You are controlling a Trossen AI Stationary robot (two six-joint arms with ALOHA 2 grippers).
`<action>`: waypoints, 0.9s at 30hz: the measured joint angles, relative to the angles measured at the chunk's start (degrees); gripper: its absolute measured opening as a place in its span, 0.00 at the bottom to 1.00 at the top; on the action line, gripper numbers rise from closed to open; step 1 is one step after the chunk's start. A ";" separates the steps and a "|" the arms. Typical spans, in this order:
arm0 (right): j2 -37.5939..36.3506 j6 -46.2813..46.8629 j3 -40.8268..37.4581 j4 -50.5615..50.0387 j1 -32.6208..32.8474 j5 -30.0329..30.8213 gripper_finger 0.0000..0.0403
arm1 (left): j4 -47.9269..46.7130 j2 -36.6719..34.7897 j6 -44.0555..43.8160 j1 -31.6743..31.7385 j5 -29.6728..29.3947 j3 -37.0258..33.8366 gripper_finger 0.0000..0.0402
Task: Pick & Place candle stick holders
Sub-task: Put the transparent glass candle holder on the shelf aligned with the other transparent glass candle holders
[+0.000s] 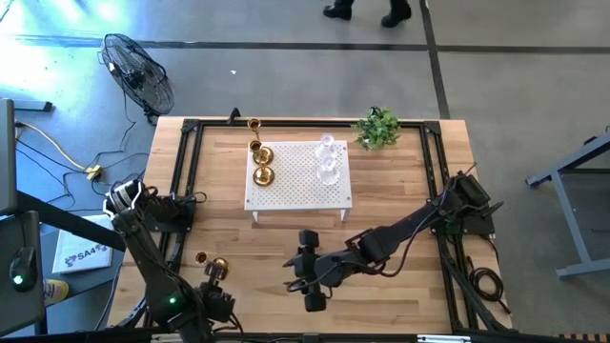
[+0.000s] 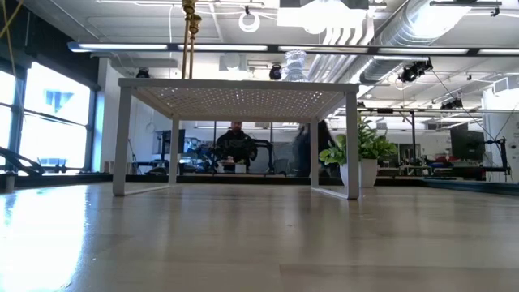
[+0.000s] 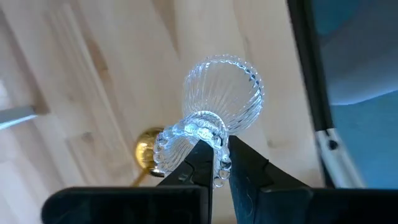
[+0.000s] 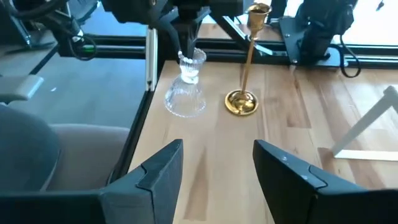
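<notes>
Left gripper at lower left of the high view, pinching a clear glass holder above the table just beside a tall brass holder. Right gripper at lower centre, half open, holding nothing. More holders on the white stand, upper centre.

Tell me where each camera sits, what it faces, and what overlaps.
High: overhead, straight down; both arms, white stand.
Low: table height, facing the room under the stand; no arm shows.
Left wrist: left gripper shut on the glass holder.
Right wrist: right gripper open, facing the left arm.
Shared: both wrist views show the glass holder and the gold holder.
</notes>
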 joint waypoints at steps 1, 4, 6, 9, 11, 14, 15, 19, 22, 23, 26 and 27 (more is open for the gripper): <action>0.00 0.01 0.00 0.11 0.00 0.16 0.47 | -0.55 0.00 0.39 0.00 -0.63 0.00 0.05; 0.79 -0.02 0.04 1.42 -0.04 0.32 0.47 | -2.12 0.00 1.39 0.00 -3.33 0.00 0.05; 2.01 -0.74 0.04 2.98 -0.04 0.04 0.47 | -2.93 0.00 2.46 0.00 -6.64 0.00 0.05; 3.80 -2.83 0.04 5.84 -0.26 -0.41 0.47 | -4.26 0.00 4.49 0.00 -11.92 0.00 0.05; 4.62 -4.55 0.04 7.23 -0.32 -0.36 0.47 | -4.44 0.00 5.64 0.01 -14.49 0.00 0.05; 5.11 -5.87 0.04 7.89 -0.37 -0.16 0.47 | -5.22 0.00 7.30 0.01 -17.99 0.00 0.05; 5.14 -5.69 0.04 7.88 -0.37 0.05 0.47 | -5.36 0.00 7.94 0.02 -18.93 0.00 0.05; 5.16 -5.15 0.04 7.94 -0.37 2.25 0.47 | -5.06 -0.01 10.40 0.02 -24.55 0.00 0.05; 5.18 -5.17 0.04 8.66 -0.39 4.10 0.47 | -4.46 -0.02 12.58 0.02 -27.85 0.00 0.05; 5.18 -5.17 0.04 9.09 -0.42 4.49 0.47 | -4.32 -0.02 13.37 0.02 -29.16 0.00 0.05; 5.18 -5.90 0.04 10.12 -0.53 5.25 0.47 | -2.69 -0.03 16.22 0.02 -32.54 0.00 0.05; 5.18 -6.55 0.04 10.25 -0.62 5.47 0.47 | -1.86 -0.03 17.27 0.02 -33.48 0.00 0.05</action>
